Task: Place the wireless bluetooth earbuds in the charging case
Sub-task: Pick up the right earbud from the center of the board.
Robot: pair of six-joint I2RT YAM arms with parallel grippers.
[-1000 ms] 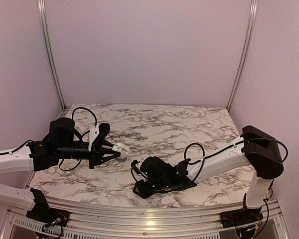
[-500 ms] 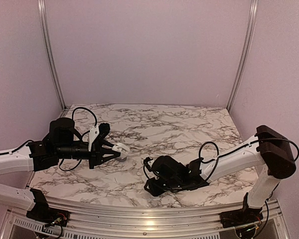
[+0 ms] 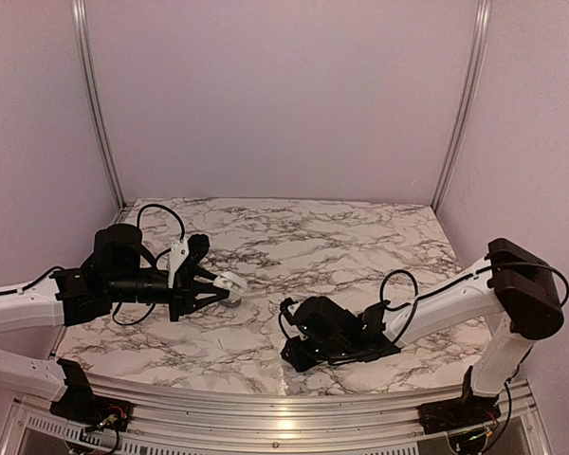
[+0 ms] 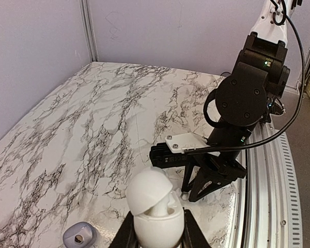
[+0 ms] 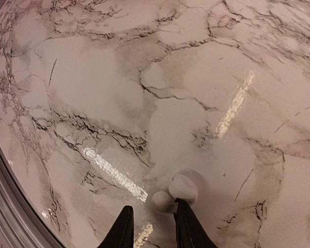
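The step in hand looks like the pick-up of an earbud (image 5: 183, 187) by the right gripper (image 5: 153, 205). The bud shows in the right wrist view as a small pale rounded piece made of 2 lobes. It lies on the marble counter (image 3: 360, 237) at the near centre, touching the tip of 1 finger rather than sitting squarely between the 2. Those fingers stand a little apart and hold nothing.

The charging case (image 4: 154, 206) is off the counter at the left. It sits upright between the closed fingers of the left gripper (image 4: 156, 227), with its white lid swung open. On the counter just below and to the left of it lies a small lavender-grey oval (image 4: 78, 236) with a dark spot. I cannot tell whether that is the other bud.

The right arm rises from its base at the near right to a high elbow. Its forearm slopes down leftward, so the wrist sits low and the fingertips rest at the counter. The left arm comes in roughly level from the left edge, its fingers pointing right toward the centre.

Next, the right fingers would need to shift sideways until the bud sits between them. They should then close gently, since so small and smooth a piece could easily skid away. After that comes a lift and a carry left to the open case.
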